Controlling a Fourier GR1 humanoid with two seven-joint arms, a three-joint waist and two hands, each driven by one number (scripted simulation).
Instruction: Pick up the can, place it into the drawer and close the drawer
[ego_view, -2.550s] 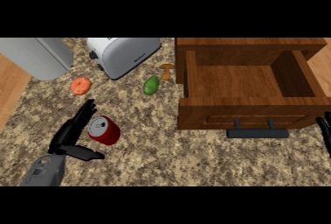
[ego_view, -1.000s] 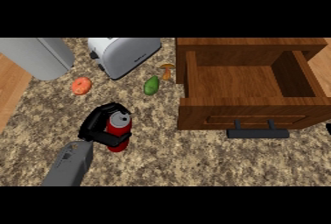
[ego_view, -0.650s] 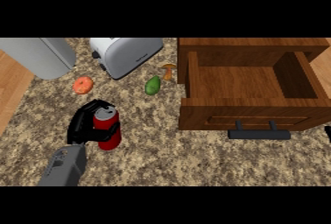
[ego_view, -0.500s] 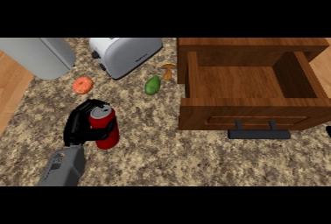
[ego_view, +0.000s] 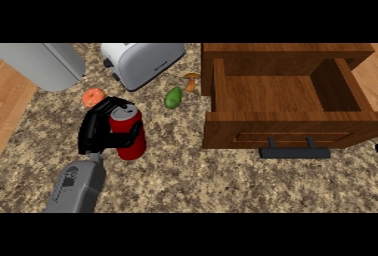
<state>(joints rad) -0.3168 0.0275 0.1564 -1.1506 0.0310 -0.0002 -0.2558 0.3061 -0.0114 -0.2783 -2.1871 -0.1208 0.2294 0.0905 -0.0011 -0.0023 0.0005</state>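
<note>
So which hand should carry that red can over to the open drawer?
Probably the left. The left hand is already curled round the can, which is held up off the counter, left of the open drawer. The right hand is barely in view.

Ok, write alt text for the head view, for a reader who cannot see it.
The robot's left hand is curled round an upright red can held above a speckled counter, left of an open, empty wooden drawer with a black handle. Behind the can lie an orange fruit, a green fruit, a small mushroom and a toaster.
</note>
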